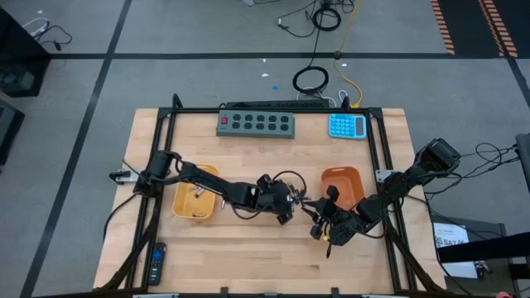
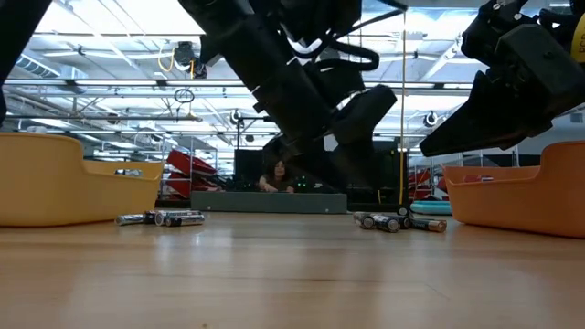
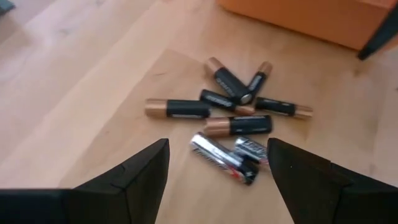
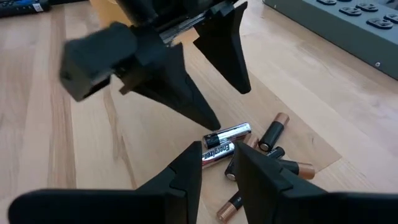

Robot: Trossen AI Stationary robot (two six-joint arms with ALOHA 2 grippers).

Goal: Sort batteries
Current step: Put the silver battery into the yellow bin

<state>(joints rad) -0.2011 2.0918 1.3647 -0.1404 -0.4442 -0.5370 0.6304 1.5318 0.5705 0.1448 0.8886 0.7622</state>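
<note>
The left gripper (image 3: 217, 165) is hovering wide open and empty just before the silver battery (image 3: 219, 157), whose long axis is lying slantwise across the gap.

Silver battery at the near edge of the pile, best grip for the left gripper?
Grip the silver cylindrical battery across its mid-barrel, coming straight down. It lies flat on the wooden table, at the pile's edge. The left gripper is open and straddles it; a second silver battery touches one end, so stay off that end.
</note>
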